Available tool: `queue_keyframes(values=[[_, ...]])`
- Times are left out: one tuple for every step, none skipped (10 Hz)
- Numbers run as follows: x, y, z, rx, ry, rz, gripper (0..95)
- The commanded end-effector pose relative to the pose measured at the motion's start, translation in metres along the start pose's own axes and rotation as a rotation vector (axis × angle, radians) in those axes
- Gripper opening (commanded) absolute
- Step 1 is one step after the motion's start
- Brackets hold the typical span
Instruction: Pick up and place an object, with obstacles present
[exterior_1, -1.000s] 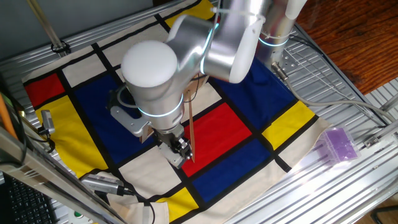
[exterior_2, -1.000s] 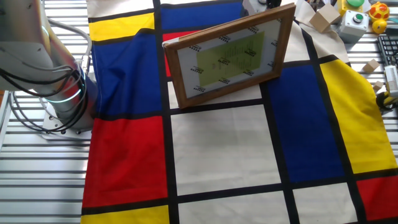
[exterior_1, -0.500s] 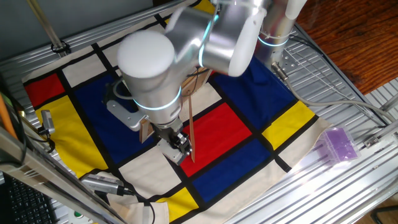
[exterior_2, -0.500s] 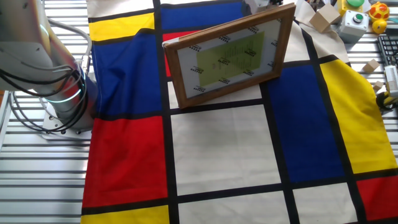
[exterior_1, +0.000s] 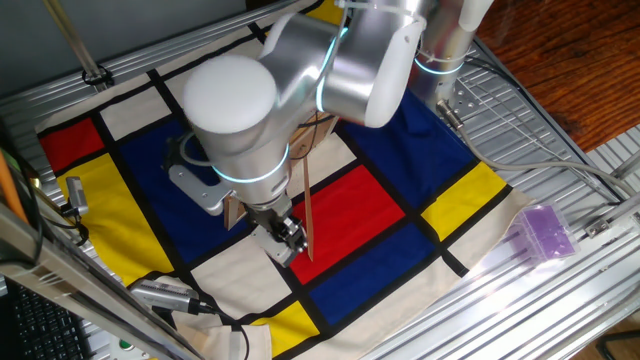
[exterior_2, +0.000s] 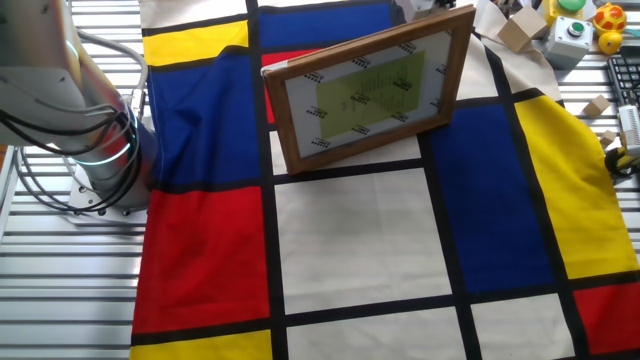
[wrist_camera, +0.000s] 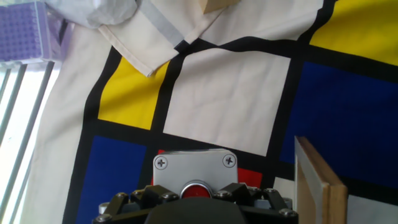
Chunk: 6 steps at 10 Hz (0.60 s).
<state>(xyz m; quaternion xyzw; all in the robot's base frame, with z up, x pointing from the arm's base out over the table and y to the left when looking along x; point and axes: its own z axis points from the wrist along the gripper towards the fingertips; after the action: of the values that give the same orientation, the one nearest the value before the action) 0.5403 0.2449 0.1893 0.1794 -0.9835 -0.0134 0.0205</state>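
In the hand view the grey button box (wrist_camera: 194, 171) sits right at the pincer (wrist_camera: 193, 200), its screwed top plate and red button (wrist_camera: 196, 188) showing just beyond the black linkage at the bottom edge. The box is squarely on the pincer's line, neither left nor right of it, and its near part is hidden under the pincer body. The fingers have clenched on the box: it is held up off the cloth.

The box looks square, so no long axis governs the grip. What matters is the wooden picture frame standing on edge close at the right in the hand view, near the box but with a strip of cloth between. In the one fixed view the pincer (exterior_1: 287, 240) hangs well above the chequered cloth (exterior_1: 400, 215) on the bench, beside the leaning picture frame seen edge-on, with the grey box showing at the fingers.

My reading is that the box is already grasped and held up in the air, and that any lift should go straight up before travelling, since a sideways move toward the frame could knock it over. The translucent purple block (exterior_1: 545, 232) lies well apart on the bare bench slats.
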Motion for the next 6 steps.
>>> queue_keyframes(values=[[-0.002,0.001,0.0,-0.001,0.001,-0.001,0.0],[-0.005,-0.001,0.004,-0.006,-0.004,-0.005,0.0],[-0.01,-0.001,0.011,-0.005,-0.005,-0.004,0.0],[-0.016,-0.002,0.019,-0.001,-0.002,-0.003,0.0],[-0.022,-0.003,0.03,0.0,-0.009,-0.006,0.0],[-0.023,-0.003,0.038,0.002,-0.015,-0.007,0.0]])
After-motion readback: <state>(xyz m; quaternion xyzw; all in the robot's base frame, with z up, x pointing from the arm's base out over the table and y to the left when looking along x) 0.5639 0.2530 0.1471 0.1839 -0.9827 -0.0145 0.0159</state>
